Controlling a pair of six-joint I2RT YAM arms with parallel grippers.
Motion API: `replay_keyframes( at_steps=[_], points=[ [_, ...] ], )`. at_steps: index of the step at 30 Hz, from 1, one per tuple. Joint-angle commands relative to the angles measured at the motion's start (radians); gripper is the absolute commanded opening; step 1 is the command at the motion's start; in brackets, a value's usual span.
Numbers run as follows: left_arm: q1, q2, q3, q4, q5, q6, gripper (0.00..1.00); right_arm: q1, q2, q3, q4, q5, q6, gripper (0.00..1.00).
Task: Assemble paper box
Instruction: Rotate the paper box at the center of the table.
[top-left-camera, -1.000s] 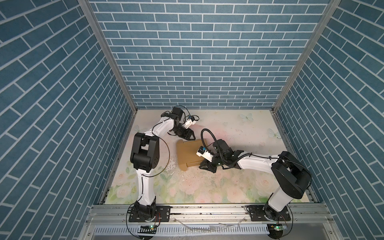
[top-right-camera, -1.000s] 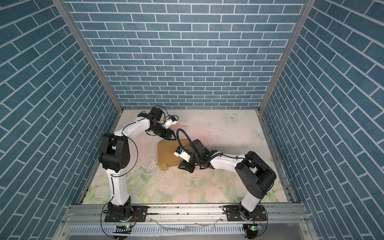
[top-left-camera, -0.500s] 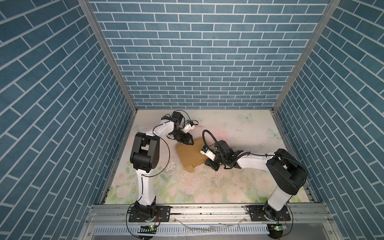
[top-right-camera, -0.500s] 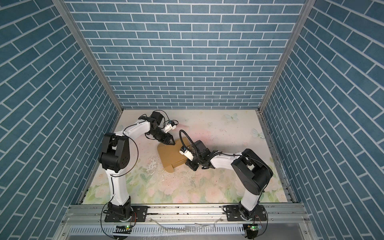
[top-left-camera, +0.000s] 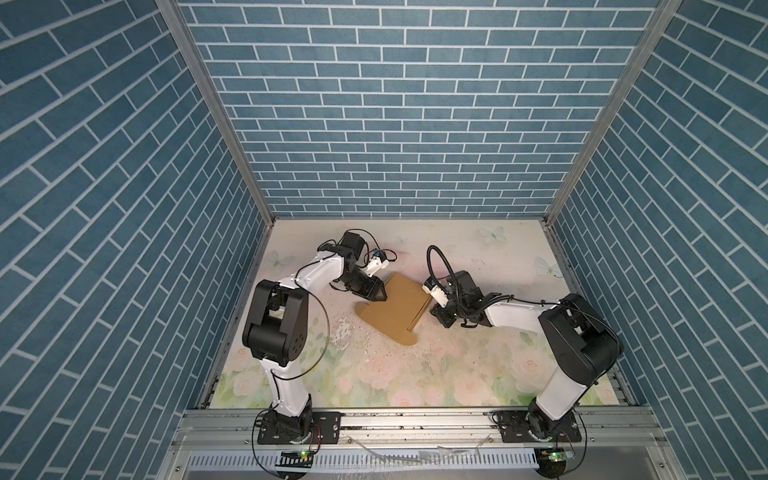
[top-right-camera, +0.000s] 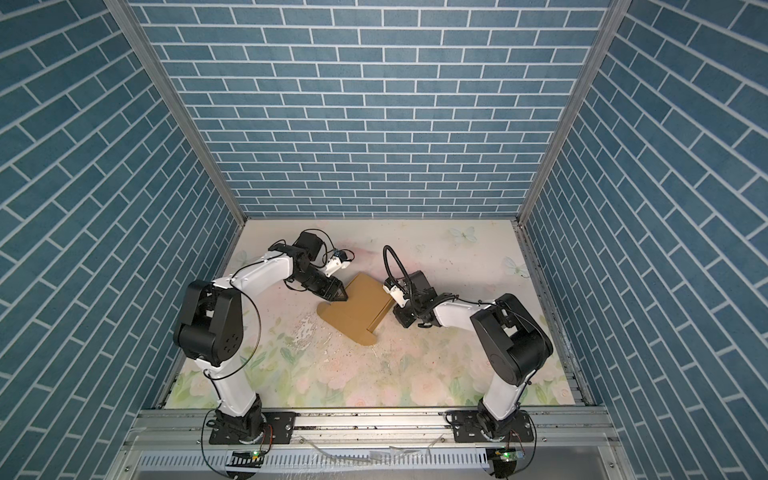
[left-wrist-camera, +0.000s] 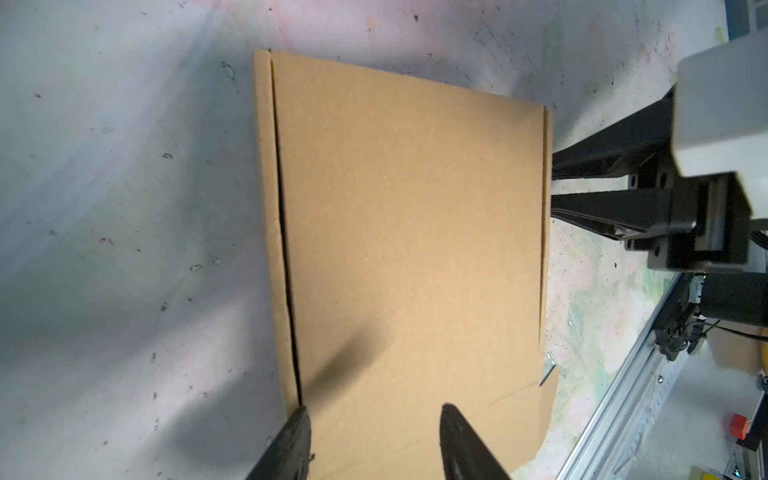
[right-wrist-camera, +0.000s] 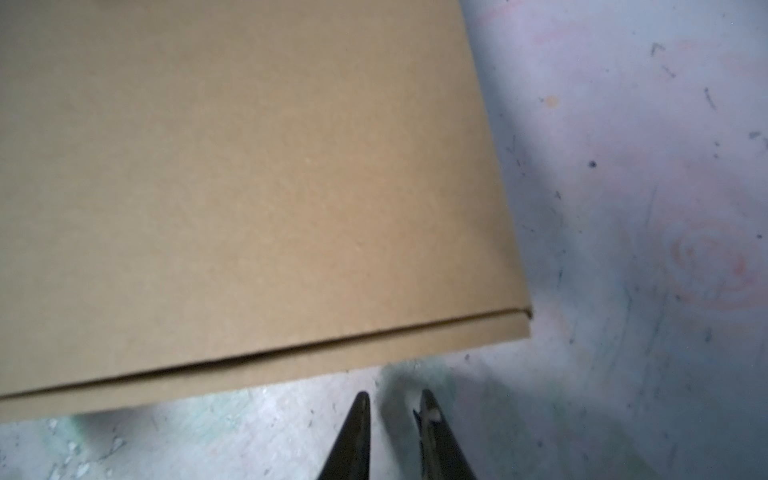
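Two arms rooted on the near rail (top-left-camera: 415, 424), one toward each end.

Left arm (top-left-camera: 320, 270): upright from its base, bent at a black elbow, white forearm stretched away and inward, wrist turned back toward the middle. Left tool (top-left-camera: 380, 294) (top-right-camera: 338, 294) tipped down over the paper box (top-left-camera: 395, 305) at its far-left edge. In the left wrist view, jaws of this tool (left-wrist-camera: 374, 415) well apart, cardboard (left-wrist-camera: 407, 232) showing between the tips, nothing clamped. The tips hang above the sheet.

Right arm (top-left-camera: 519, 316): elbow folded low, forearm lying nearly level and reaching inward. Right tool (top-left-camera: 437, 309) (top-right-camera: 400, 311) aimed at the box's right edge. In the right wrist view, tips (right-wrist-camera: 392, 399) close together with only a slim gap, holding nothing, just short of the cardboard (right-wrist-camera: 249, 187), a strip of tabletop (right-wrist-camera: 623, 249) between.

Box flat on the flowered tabletop (top-left-camera: 457, 374), mid-way between both tools, turned at an angle, a rounded tab at its near corner. In both top views, little of its folds readable (top-right-camera: 357, 309). In the right wrist view, blurred and mostly cut off by the frame.
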Motion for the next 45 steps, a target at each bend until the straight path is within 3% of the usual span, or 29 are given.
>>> replay_keyframes(
  at_steps=[1,7,13,21,29,35,41,45],
  points=[
    [-0.004,-0.029,-0.002,0.021,-0.017,0.014,0.52,-0.004,-0.088,-0.024,-0.030,0.022,-0.046,0.25],
    [-0.001,0.021,0.087,-0.022,-0.056,0.045,0.52,0.004,-0.174,-0.080,0.009,-0.036,0.002,0.26],
    [0.007,0.102,0.129,-0.038,-0.080,0.050,0.41,0.009,-0.170,-0.106,0.074,-0.033,0.038,0.27],
    [0.007,0.134,0.134,-0.025,-0.105,0.039,0.40,0.009,-0.136,-0.115,0.123,-0.058,0.048,0.27],
    [0.029,0.116,0.099,0.005,-0.138,0.022,0.26,0.012,-0.134,-0.122,0.116,-0.058,0.028,0.27],
    [0.034,0.148,0.114,-0.003,-0.120,0.007,0.24,0.013,-0.124,-0.124,0.116,-0.044,0.022,0.28],
    [0.037,0.160,0.106,0.004,-0.116,0.012,0.24,0.024,-0.211,-0.177,0.172,0.000,-0.032,0.35],
    [0.045,0.154,0.100,0.013,-0.109,0.013,0.24,0.047,-0.324,-0.184,0.161,0.072,-0.149,0.49]
  ],
)
